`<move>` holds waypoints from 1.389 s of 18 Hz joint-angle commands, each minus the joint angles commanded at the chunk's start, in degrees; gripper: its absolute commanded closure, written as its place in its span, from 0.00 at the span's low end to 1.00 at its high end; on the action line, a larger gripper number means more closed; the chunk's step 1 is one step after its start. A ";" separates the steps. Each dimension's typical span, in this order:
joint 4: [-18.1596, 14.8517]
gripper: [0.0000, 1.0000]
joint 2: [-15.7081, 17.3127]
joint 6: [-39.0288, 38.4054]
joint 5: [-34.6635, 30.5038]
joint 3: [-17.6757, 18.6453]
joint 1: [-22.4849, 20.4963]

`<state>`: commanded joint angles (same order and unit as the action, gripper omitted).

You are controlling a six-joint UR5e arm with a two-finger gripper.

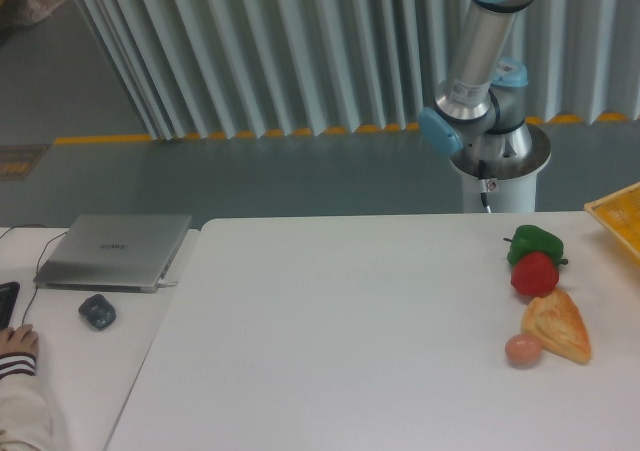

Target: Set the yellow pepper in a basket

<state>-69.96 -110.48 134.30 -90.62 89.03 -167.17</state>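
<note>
Four food pieces sit bunched near the right edge of the counter (360,321) in my one camera view: a green pepper (533,241), a red pepper (535,274) touching it in front, a pale orange wedge (560,327) and a small round egg-like piece (523,350). I see no yellow pepper anywhere; it may be off-frame or hidden. Only the basket (618,218) corner shows, at the far right corner, probably parked clear of the food. The arm (484,61) rises out of frame from its pedestal behind the far edge, so the jaws are out of view and I cannot tell their state. A laptop (113,252) and mouse (97,311) sit left.
</note>
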 joint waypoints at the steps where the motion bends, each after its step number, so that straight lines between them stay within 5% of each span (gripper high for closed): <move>1: 0.00 0.00 0.26 -0.35 1.05 -0.17 0.17; 11: -1.05 0.00 2.46 -11.24 1.85 -0.70 6.50; 18: -5.18 0.00 4.75 -23.98 1.85 -0.97 15.11; 25: -9.14 0.00 7.46 -25.48 2.02 -0.01 19.16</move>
<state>-79.10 -103.02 108.81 -88.59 89.03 -148.01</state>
